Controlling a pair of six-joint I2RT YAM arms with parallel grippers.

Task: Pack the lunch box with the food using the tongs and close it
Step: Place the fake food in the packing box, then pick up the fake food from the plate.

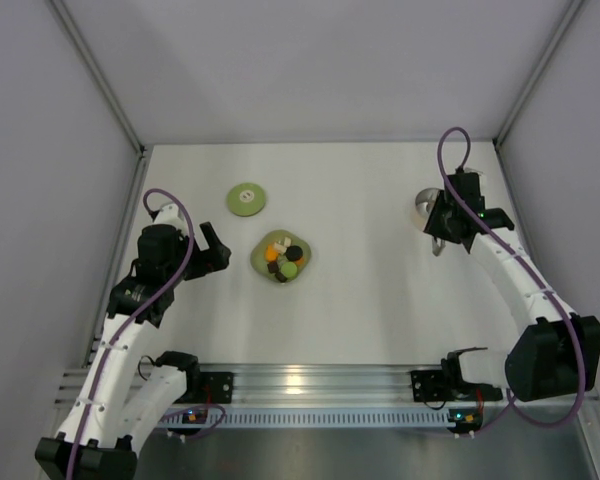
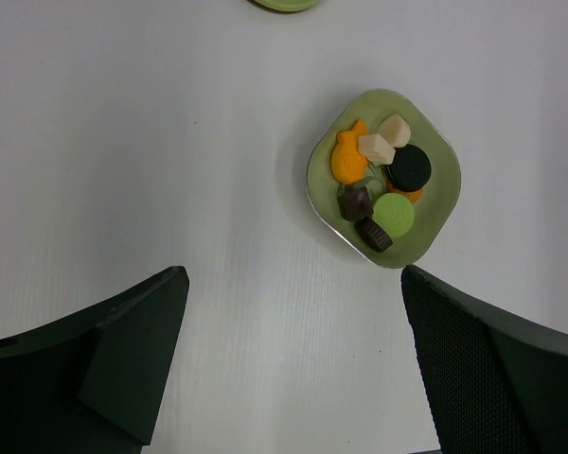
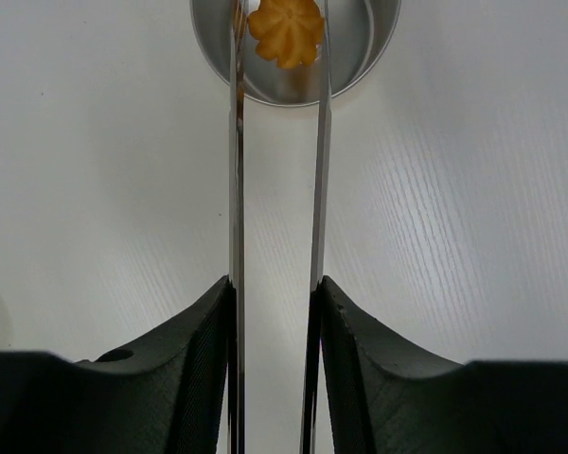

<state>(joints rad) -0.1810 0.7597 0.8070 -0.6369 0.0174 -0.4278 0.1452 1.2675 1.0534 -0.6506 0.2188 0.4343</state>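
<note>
Right hand grips tongs above lunch box; plate, lid well apart.

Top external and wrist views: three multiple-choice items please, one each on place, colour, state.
1. Where is the green lid? A) on the lunch box B) on the table beyond the plate C) in the left gripper
2. What colour is the flower-shaped piece between the tongs' tips? A) green B) black C) orange
3. How is the left gripper? A) open, empty B) shut on the tongs C) shut on the lid
1 B: it lies flat on bare table, apart from the lunch box. 2 C: it shows orange over the lunch box. 3 A: its jaws stand wide apart, nothing between.
</note>
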